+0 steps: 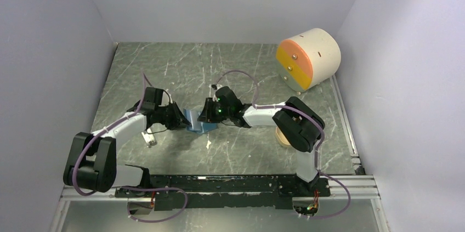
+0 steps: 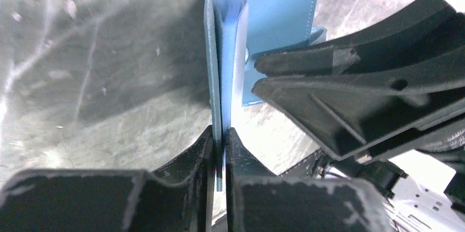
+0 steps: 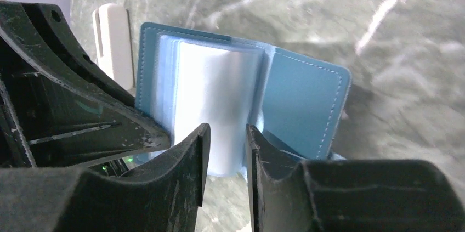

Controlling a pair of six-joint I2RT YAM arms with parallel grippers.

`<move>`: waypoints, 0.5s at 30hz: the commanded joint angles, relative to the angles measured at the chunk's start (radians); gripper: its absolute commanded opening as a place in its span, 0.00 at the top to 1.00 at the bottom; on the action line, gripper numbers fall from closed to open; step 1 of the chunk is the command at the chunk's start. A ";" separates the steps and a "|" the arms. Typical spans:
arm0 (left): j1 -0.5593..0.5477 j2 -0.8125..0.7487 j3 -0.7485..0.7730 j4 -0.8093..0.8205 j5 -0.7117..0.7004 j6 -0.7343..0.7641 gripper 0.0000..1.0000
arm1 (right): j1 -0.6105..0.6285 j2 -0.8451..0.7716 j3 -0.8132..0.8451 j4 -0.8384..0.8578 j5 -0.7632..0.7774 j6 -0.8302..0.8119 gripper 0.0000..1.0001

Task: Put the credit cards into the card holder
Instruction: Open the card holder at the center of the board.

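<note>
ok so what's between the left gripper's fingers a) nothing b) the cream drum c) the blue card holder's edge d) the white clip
c: the left wrist view shows the left gripper shut on a thin blue edge of the card holder.

— Sort of place?
— Robot lab, a closed test cell.
— Shown how?
— Boxed in by plain pale walls point(image 1: 49, 51), floored with a dark marbled table point(image 1: 181, 62), edged with aluminium rail point(image 1: 351, 191), strung with loose purple cables point(image 1: 239, 71).
</note>
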 commanded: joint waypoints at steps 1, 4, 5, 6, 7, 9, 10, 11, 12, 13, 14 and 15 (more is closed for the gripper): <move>0.005 -0.040 -0.084 0.152 0.144 -0.117 0.89 | -0.040 -0.079 -0.089 0.025 -0.064 0.012 0.65; -0.019 -0.070 -0.134 0.300 0.209 -0.191 0.91 | -0.055 -0.157 -0.137 -0.028 -0.044 -0.014 0.64; -0.036 -0.075 -0.136 0.308 0.203 -0.190 0.91 | -0.059 -0.179 -0.156 -0.034 -0.040 -0.022 0.64; -0.055 -0.078 -0.134 0.302 0.189 -0.180 0.91 | -0.062 -0.195 -0.174 -0.035 -0.039 -0.028 0.63; -0.076 -0.080 -0.132 0.296 0.177 -0.168 0.91 | -0.063 -0.207 -0.189 -0.036 -0.044 -0.033 0.62; -0.094 -0.085 -0.136 0.293 0.166 -0.154 0.91 | -0.066 -0.216 -0.212 -0.030 -0.056 -0.038 0.61; -0.100 -0.088 -0.143 0.291 0.161 -0.150 0.91 | -0.065 -0.219 -0.228 -0.012 -0.061 -0.038 0.62; -0.101 -0.092 -0.149 0.276 0.148 -0.149 0.91 | -0.064 -0.221 -0.252 0.019 -0.062 -0.028 0.63; -0.101 -0.091 -0.151 0.252 0.125 -0.149 0.91 | -0.065 -0.219 -0.275 0.060 -0.067 -0.011 0.64; -0.101 -0.088 -0.154 0.237 0.108 -0.147 0.91 | -0.065 -0.215 -0.294 0.094 -0.072 0.002 0.65; -0.101 -0.083 -0.158 0.235 0.113 -0.145 0.90 | -0.065 -0.205 -0.297 0.103 -0.074 0.008 0.65; -0.101 -0.077 -0.164 0.240 0.116 -0.145 0.90 | -0.065 -0.194 -0.290 0.092 -0.071 0.010 0.65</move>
